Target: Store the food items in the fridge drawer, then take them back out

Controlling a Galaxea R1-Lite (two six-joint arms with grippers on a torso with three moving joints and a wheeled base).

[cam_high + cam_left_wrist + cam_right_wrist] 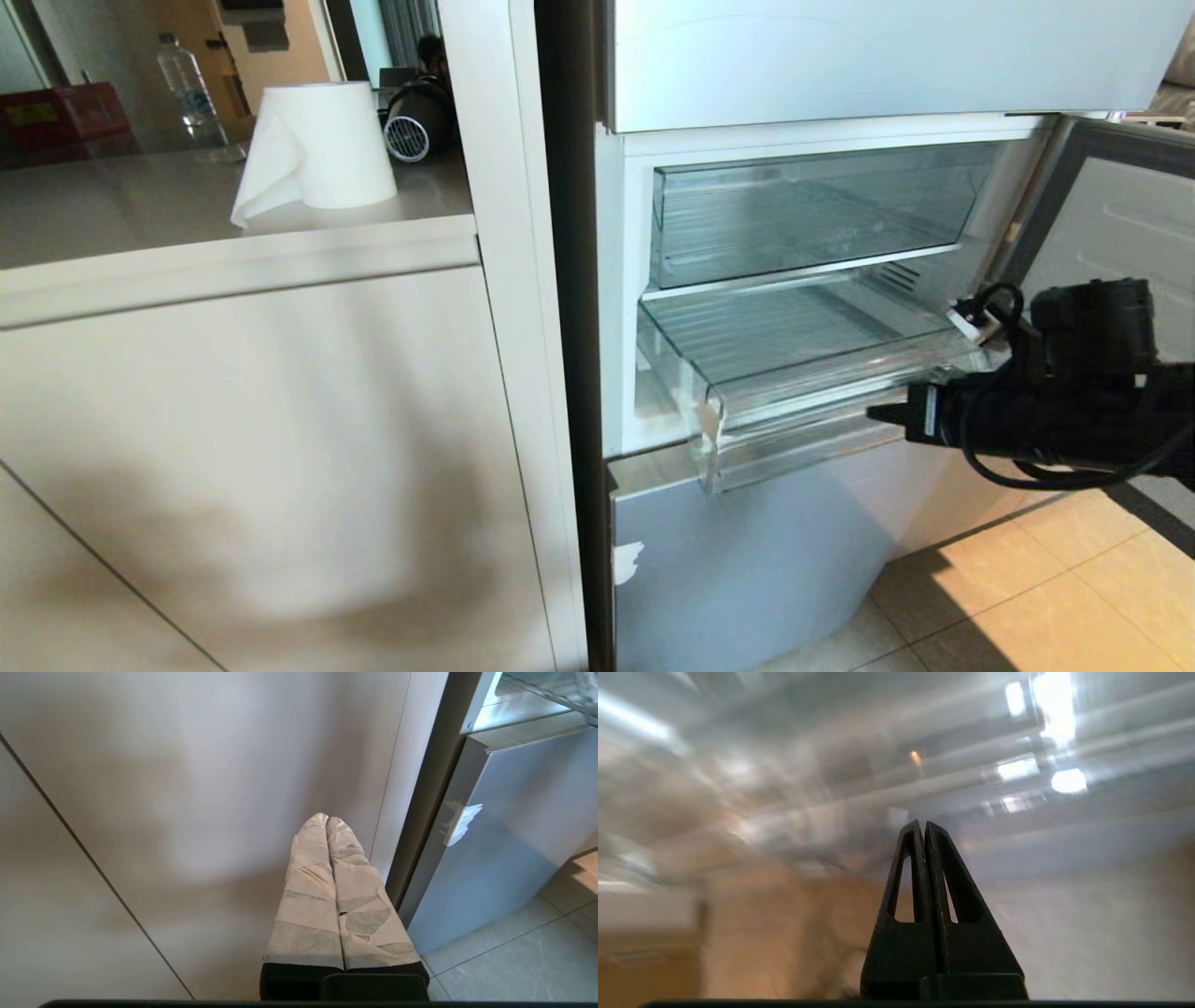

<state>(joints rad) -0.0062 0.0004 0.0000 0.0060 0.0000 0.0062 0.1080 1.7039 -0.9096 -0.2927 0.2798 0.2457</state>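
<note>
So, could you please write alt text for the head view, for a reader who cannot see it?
The right gripper, shut, reaches in from the right toward the front lip of the clear fridge drawer, which is pulled out of the open fridge and looks empty. A taller clear bin sits above it; a paper towel roll stands on the counter at left.

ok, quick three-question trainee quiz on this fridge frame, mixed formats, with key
1. True or false: the wide clear plastic fridge drawer with ribbed floor holds red tomato-like food.
2. The black right gripper is: A) open B) shut on nothing C) gripping the drawer lip.
3. What white thing stands on the beige counter?

Key: 1 false, no food shows in any view. 2 B. 3 A white paper towel roll.
</note>
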